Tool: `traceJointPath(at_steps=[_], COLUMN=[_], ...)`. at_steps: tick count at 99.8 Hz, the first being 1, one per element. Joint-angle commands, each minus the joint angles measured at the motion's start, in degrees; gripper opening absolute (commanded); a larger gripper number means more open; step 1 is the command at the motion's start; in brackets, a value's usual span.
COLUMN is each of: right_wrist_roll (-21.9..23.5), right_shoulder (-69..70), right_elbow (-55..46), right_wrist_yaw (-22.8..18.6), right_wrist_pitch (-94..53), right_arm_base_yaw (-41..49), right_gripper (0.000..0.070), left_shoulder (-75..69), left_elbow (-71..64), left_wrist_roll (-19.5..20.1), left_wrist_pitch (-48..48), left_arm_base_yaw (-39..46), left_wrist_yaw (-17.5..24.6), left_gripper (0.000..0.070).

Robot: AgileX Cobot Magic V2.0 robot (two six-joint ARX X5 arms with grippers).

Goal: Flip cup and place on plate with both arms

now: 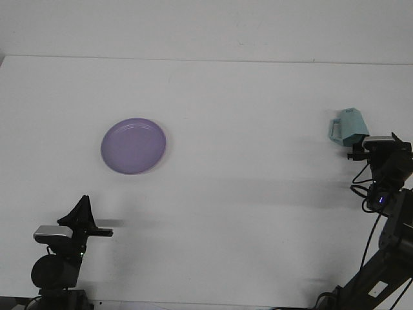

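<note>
Right hand (pixel 359 147) at cup (pixel 349 127) near table's (pixel 258 194) right edge, grip unclear, plate (pixel 133 145) well apart.

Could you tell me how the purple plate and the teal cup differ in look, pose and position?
The plate is purple, round and flat, lying face up on the table's left half; the cup is teal, taller, with a handle, and appears tipped rather than upright. The plate sits clear of both arms, while the cup lies right beside the right gripper. Both rest on the white table.

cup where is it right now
In the front view the cup sits on the table's far right side, just beyond the right gripper, well away from the purple plate on the left.
</note>
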Motion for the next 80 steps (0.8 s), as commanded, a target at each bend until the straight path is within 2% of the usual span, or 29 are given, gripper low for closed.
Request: traceJointPath(at_steps=[1, 14, 56, 68, 80], right_wrist_roll=[-1.03, -1.05, -1.46, -1.46, -1.64], right_shoulder=[2.62, 5.44, 12.61, 13.77, 14.38], right_elbow=[2.78, 7.3, 18.84, 20.61, 21.84], right_wrist_yaw=[-1.66, -5.86, -14.56, -18.6, -19.19], right_wrist_pitch=[-1.16, -3.1, -8.26, -9.01, -9.27], right_arm_base_yaw=[-0.92, -1.9, -2.12, -2.12, -2.01], right_gripper=[0.0511, 0.0511, 0.0479, 0.0443, 0.0357], left_shoulder=[-0.02, -0.02, -0.02, -0.02, -0.02], left_elbow=[-1.01, -1.01, -1.01, -1.01, -1.01], left_wrist_roll=[-0.17, -0.17, -0.17, -0.17, -0.17], left_wrist_pitch=[0.48, 0.5, 0.46, 0.35, -0.15], left_arm_base_yaw=[0.0, 0.0, 0.0, 0.0, 0.0], left_wrist_yaw=[0.07, 0.07, 0.07, 0.07, 0.07], left_gripper=[0.0014, 0.0014, 0.0014, 0.0014, 0.0014])
